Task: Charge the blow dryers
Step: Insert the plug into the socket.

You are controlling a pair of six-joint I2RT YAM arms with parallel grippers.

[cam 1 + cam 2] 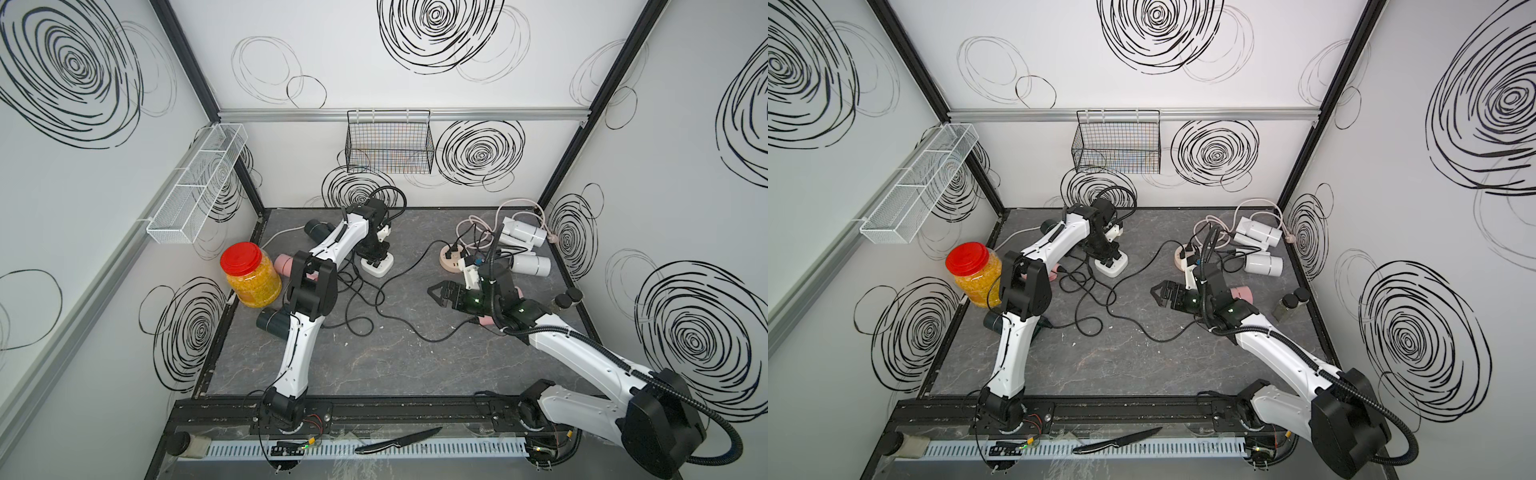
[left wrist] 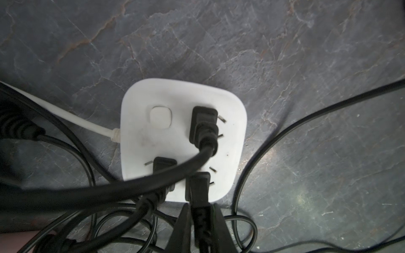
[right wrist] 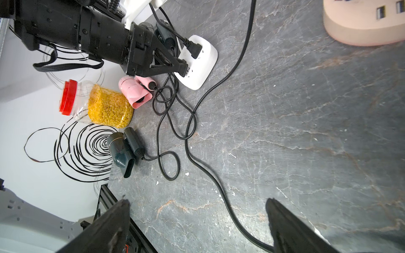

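Note:
My left gripper (image 2: 199,211) is shut on a black plug (image 2: 198,186) that stands on the white square power strip (image 2: 232,131). I cannot tell how deep its prongs sit. Two other black plugs (image 2: 203,122) are in the strip. In both top views my right gripper (image 1: 434,293) hangs open and empty over the table's middle, and a black cord (image 3: 210,175) runs beneath it. Two dark teal blow dryers (image 1: 272,322) and a pink one (image 3: 133,92) lie at the left. Two white ones (image 1: 523,232) sit by the round beige hub (image 1: 451,259). Another pink one (image 1: 1241,293) is partly hidden under my right arm.
A red-lidded jar (image 1: 249,276) of yellow grains stands at the left edge. Two small dark-capped bottles (image 1: 567,299) stand at the right edge. Tangled black cords (image 1: 357,286) lie between strip and dryers. A knife (image 1: 399,442) lies on the front rail. Wire baskets (image 1: 388,143) hang on the walls.

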